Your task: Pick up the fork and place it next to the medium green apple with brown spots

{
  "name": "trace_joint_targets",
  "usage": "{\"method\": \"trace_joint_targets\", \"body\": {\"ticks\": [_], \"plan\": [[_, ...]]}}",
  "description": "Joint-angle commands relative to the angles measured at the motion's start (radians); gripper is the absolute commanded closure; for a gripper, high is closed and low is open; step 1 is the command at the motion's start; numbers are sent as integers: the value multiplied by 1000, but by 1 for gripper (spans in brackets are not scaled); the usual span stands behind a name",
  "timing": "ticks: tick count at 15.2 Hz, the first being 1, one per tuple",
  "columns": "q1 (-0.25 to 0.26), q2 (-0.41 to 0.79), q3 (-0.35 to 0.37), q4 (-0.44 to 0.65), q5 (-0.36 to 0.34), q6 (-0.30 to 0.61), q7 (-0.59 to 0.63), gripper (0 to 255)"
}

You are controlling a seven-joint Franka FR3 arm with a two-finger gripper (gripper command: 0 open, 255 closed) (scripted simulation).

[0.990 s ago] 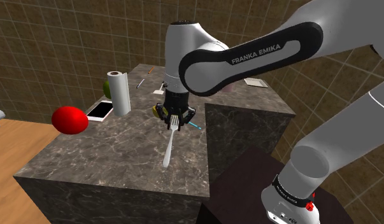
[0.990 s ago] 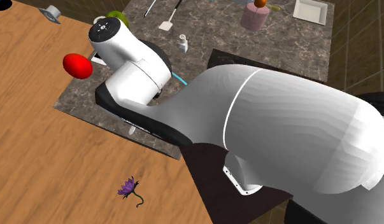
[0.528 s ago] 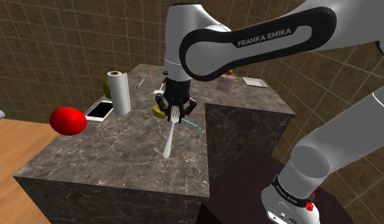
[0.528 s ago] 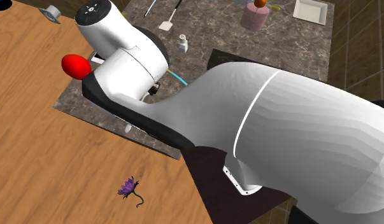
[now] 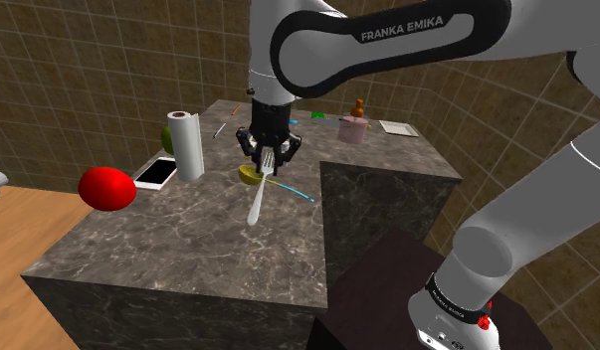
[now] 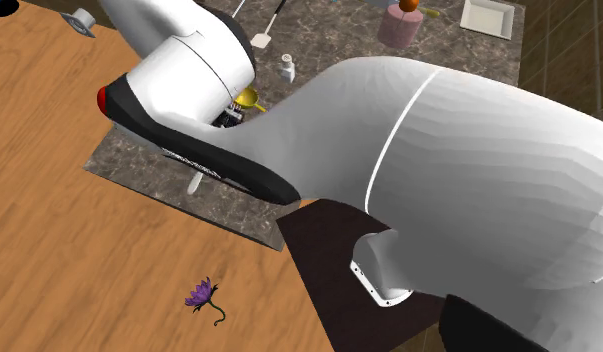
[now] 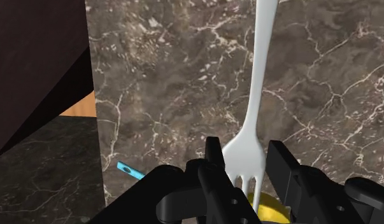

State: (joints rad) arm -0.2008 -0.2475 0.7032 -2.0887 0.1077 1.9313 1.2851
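My black gripper [image 5: 269,157] is shut on the tine end of a white fork [image 5: 258,194], which hangs handle-down above the dark marble counter [image 5: 188,249]. In the wrist view the fingers [image 7: 214,159] clasp the fork [image 7: 257,95] just below its tines, and the handle runs away over the marble. In the second exterior view the arm covers the gripper, and the fork's handle tip [image 6: 195,183] shows below it. The green apple [image 5: 166,137] stands at the counter's left edge in the shoulder view, half hidden behind a white paper roll [image 5: 185,144], left of the gripper.
A red ball [image 5: 106,187] and a white flat slab [image 5: 156,173] sit near the apple. A yellow item [image 5: 250,175] and a blue stick [image 5: 298,192] lie under the gripper. A pink container [image 5: 354,129] and a white tray [image 5: 398,127] stand at the back. The counter drops off beside my stand.
The gripper has risen and moved towards the back of the counter and the shoulder view's left, carrying the fork, whose handle now hangs off the marble.
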Motion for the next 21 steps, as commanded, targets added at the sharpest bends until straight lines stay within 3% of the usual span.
{"method": "trace_joint_targets", "body": {"ticks": [1, 6, 11, 18, 20, 21], "plan": [[-26, 72, 6, 54, -48, 4, 3, 255], [-55, 283, 17, 239, -194, -20, 38, 255], [-23, 502, -5, 469, -336, -85, 62, 255], [107, 825, -75, 924, -494, -250, 30, 255], [172, 943, -104, 1125, -534, -327, 0, 255], [227, 1034, -127, 1294, -561, -393, -29, 255]]}}
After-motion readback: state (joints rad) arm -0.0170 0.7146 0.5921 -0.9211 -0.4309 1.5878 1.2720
